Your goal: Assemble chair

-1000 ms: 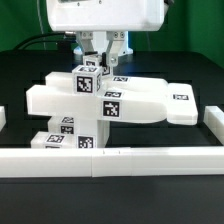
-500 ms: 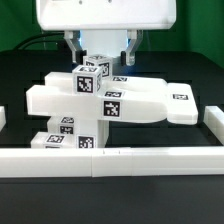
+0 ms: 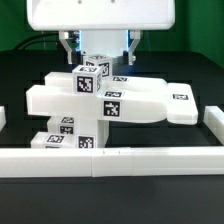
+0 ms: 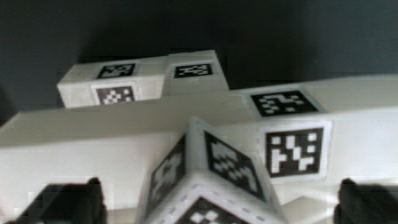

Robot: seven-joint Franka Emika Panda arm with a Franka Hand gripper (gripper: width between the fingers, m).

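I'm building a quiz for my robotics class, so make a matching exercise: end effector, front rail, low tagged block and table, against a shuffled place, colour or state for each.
Things:
1 end effector
2 front rail
3 low tagged block
4 table

Descriptions:
A black
B open, above the upright post
C at the post's foot, toward the exterior view's left
D white, running across in front of the parts

Pairs: 1-B; 2-D; 3-C; 4-A

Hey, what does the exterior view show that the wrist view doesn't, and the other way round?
Only the exterior view shows the long white border rail in front and the whole stack of chair parts. Only the wrist view shows close up the open gripper's dark fingertips either side of a tagged block. Both show white tagged parts.
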